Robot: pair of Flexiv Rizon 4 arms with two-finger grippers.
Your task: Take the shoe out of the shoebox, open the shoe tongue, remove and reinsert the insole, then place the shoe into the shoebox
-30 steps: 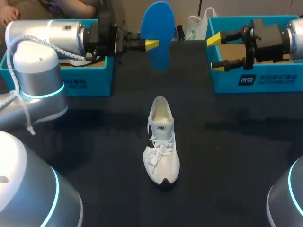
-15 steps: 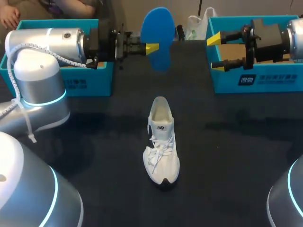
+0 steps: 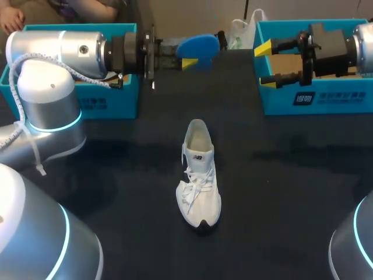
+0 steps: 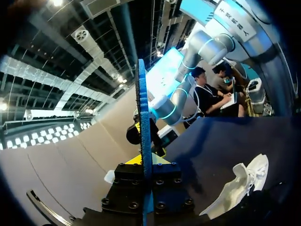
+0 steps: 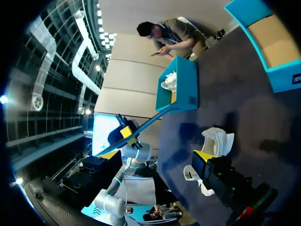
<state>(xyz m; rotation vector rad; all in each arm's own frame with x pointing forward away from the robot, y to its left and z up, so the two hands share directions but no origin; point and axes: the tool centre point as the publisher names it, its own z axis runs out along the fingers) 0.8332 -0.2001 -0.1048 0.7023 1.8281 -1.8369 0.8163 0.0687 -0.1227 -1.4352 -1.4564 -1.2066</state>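
Observation:
The white shoe [image 3: 198,175] stands on the black table, toe toward the near edge, its opening empty. My left gripper [image 3: 187,61] hangs above the table's far middle, shut on the blue insole [image 3: 198,45], which lies nearly flat and juts to the right. In the left wrist view the insole [image 4: 142,117] shows edge-on, pinched between the fingers, with the shoe [image 4: 240,186] below and to one side. My right gripper [image 3: 267,64] is open and empty beside the right shoebox [image 3: 315,96]. In the right wrist view the shoe [image 5: 214,141] lies ahead of that gripper [image 5: 155,155].
A second blue box [image 3: 87,102] with paper inside stands at the back left, behind my left arm. A white bag [image 3: 242,32] sits at the table's far edge between the boxes. Bare black tabletop surrounds the shoe.
My left wrist has turned, bringing the insole from standing upright and face-on to lying nearly flat. The shoe and the right arm have stayed put.

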